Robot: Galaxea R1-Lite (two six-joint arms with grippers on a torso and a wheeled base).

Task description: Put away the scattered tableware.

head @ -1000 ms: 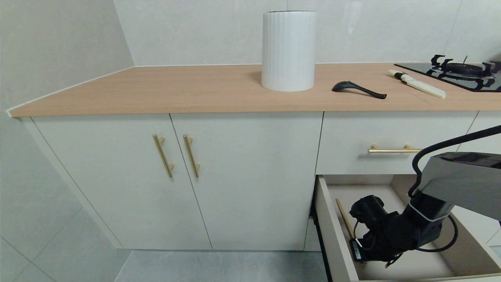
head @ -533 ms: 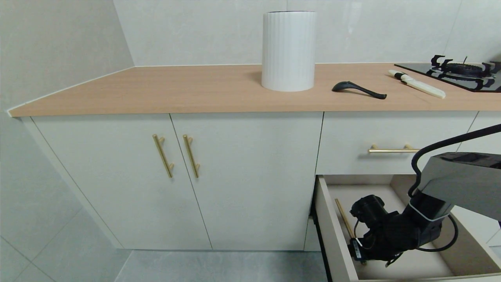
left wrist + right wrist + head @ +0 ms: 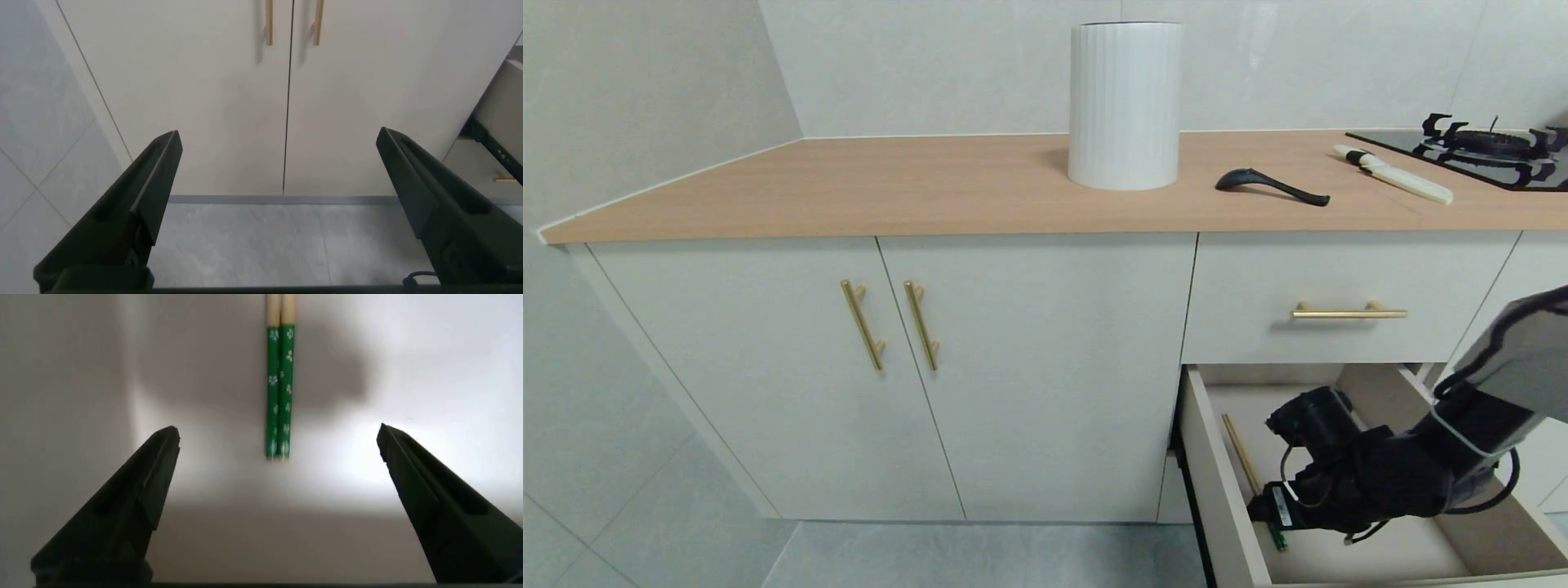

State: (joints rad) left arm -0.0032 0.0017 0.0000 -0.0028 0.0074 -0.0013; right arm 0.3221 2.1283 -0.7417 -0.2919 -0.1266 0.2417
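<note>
A tall white ribbed canister (image 3: 1125, 106) stands far back on the wooden desk (image 3: 890, 184), a black gas hob (image 3: 1486, 151) sits at its far right end, and below are two closed cabinet doors (image 3: 890, 376) with gold bar handles (image 3: 862, 324), left of a closed upper drawer front (image 3: 1347, 269).

counter (image 3: 849, 188): white canister (image 3: 1125, 106), black spoon (image 3: 1270, 186), knife (image 3: 1392, 173) | open drawer (image 3: 1217, 490): chopsticks (image 3: 1244, 457) (green-tipped, lying flat)

The right claw (image 3: 276, 437) sits inside the open drawer (image 3: 1217, 490). Chopsticks (image 3: 279, 384) lie on the drawer floor just ahead of it, in line with the gap between its fingers. Above and beyond the claw, the countertop (image 3: 849, 188) bears a canister (image 3: 1125, 104), with a spoon (image 3: 1270, 186) to its right and a knife (image 3: 1392, 175) farther right.
</note>
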